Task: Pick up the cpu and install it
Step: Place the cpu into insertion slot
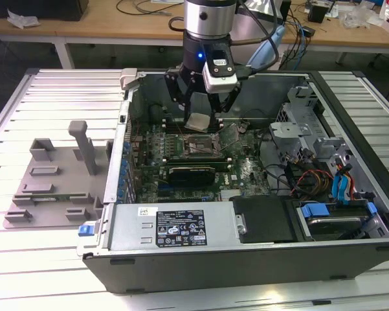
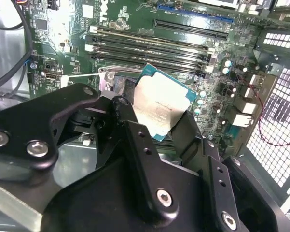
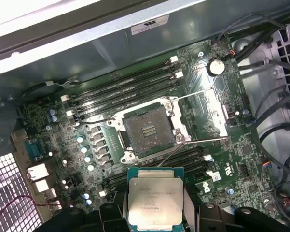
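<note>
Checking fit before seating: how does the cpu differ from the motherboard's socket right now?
The cpu is clamped in the hand, raised above the board; the socket sits fixed on the motherboard, uncovered. The cpu shows a shiny silver top with a green rim; the socket is a dark recess in a metal frame. Both are roughly square.

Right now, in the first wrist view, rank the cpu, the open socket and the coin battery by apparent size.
1. cpu and open socket: look alike; the cpu is nearer the camera, so unranked.
2. coin battery: smallest.
</note>
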Robot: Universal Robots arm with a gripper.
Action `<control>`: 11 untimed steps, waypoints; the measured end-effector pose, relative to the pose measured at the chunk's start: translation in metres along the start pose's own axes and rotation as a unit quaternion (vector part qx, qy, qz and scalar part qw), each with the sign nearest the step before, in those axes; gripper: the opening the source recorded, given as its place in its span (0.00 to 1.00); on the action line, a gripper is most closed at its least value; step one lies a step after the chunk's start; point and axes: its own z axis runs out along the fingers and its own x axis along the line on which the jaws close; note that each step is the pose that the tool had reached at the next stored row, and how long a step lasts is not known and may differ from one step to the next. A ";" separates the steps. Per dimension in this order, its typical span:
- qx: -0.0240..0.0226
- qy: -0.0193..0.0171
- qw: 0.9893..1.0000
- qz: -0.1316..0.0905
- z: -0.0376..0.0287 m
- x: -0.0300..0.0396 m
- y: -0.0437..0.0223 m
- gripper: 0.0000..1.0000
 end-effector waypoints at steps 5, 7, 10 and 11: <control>0.000 0.001 1.000 0.017 0.0000 0.0000 0.0000 0.55; 0.000 0.002 1.000 0.023 0.0000 0.0000 0.0000 0.55; 0.001 0.003 0.999 0.036 0.0000 0.0000 0.0000 0.55; 0.001 0.003 0.999 0.040 0.0000 0.0000 0.0000 0.55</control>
